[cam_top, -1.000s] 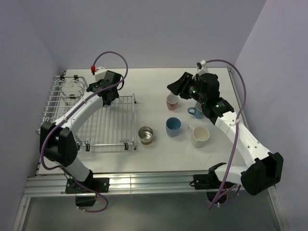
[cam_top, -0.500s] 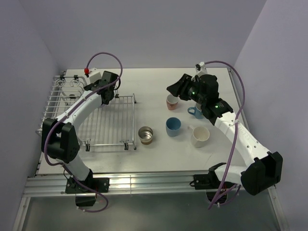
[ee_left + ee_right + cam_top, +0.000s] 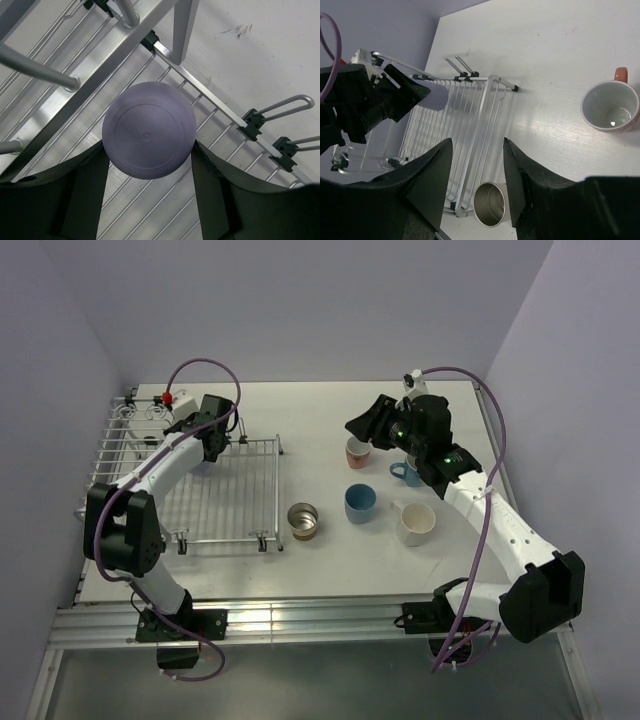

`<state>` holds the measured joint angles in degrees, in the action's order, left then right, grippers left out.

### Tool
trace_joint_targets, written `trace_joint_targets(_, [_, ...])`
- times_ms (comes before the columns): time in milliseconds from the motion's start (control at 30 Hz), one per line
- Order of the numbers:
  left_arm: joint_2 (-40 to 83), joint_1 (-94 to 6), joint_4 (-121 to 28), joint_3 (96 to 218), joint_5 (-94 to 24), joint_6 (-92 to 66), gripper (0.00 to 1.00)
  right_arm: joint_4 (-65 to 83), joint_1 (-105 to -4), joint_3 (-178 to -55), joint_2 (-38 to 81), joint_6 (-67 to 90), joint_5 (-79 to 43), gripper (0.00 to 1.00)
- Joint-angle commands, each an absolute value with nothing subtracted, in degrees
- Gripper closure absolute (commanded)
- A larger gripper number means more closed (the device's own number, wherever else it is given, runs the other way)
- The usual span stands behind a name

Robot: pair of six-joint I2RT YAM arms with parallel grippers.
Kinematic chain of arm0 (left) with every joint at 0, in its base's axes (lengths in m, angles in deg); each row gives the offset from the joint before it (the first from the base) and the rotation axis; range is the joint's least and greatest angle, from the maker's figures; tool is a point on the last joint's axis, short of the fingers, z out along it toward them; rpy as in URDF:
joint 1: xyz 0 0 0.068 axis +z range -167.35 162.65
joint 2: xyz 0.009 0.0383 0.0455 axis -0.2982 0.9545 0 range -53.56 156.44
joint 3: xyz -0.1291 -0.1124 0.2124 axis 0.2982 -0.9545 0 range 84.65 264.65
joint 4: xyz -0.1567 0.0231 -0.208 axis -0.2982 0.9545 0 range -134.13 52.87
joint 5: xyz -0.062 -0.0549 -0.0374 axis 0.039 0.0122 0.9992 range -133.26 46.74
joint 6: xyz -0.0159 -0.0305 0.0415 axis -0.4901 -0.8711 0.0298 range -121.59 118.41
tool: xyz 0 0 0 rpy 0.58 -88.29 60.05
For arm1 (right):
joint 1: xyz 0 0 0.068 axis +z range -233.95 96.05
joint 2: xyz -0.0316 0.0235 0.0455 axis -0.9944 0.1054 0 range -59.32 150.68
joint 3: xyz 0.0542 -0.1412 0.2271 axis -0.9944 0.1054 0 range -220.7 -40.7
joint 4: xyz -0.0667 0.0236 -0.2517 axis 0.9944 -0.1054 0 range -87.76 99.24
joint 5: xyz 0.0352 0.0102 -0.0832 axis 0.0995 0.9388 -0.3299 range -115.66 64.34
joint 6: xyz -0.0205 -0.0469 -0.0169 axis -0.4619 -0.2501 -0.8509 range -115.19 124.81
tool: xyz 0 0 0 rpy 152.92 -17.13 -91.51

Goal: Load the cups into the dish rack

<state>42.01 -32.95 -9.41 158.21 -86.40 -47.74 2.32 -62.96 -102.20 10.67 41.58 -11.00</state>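
Over the dish rack (image 3: 85,75), lavender cup (image 3: 148,130) — pinched between left fingers (image 3: 77,187)

The top camera looks down on the whole table (image 3: 340,555). Both wrist cameras see the dish rack (image 3: 232,496), the left very close.

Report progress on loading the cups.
Done: no cup seen resting in the rack yet. In hand: the left pincer holds the lavender cup over the rack. Left: salmon cup, mid-blue mug, light blue cup, cream mug and steel cup stand on the table; the right pincer hangs open nearby.
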Motion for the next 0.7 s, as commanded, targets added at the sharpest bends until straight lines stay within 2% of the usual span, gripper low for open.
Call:
trace_joint_targets(0, [43.2,-32.29,-12.49,158.3,-86.33,-48.52,1.0,4.14,-63.12,-102.84,11.08,40.32,-10.54,0.47])
trace_joint_targets(233, [44.17,-31.85,-12.13,158.83,-87.21,-48.96,1.0,4.32,-63.12,-102.4,10.99,40.23,-10.72,0.48])
trace_joint_targets(333, [44.35,-31.77,-11.7,158.83,-87.73,-49.66,0.94,4.58,-63.12,-102.31,10.99,40.4,-10.37,0.48])
trace_joint_targets(433, [44.35,-31.77,-11.96,158.39,-87.65,-50.01,0.79,4.67,-63.03,-102.14,11.08,40.4,-10.28,0.48])
trace_joint_targets(533, [44.26,-31.77,-12.22,157.95,-87.65,-50.19,0.55,4.67,-63.03,-102.14,10.99,40.31,-10.28,0.48])
trace_joint_targets(567, [44.26,-31.77,-12.22,157.78,-87.65,-50.28,0.43,4.67,-63.03,-102.14,10.99,40.23,-10.28,0.47])
trace_joint_targets(667, [43.91,-31.77,-12.4,157.6,-87.74,-50.37,0.27,4.67,-63.03,-102.22,10.9,40.23,-10.37,0.48])
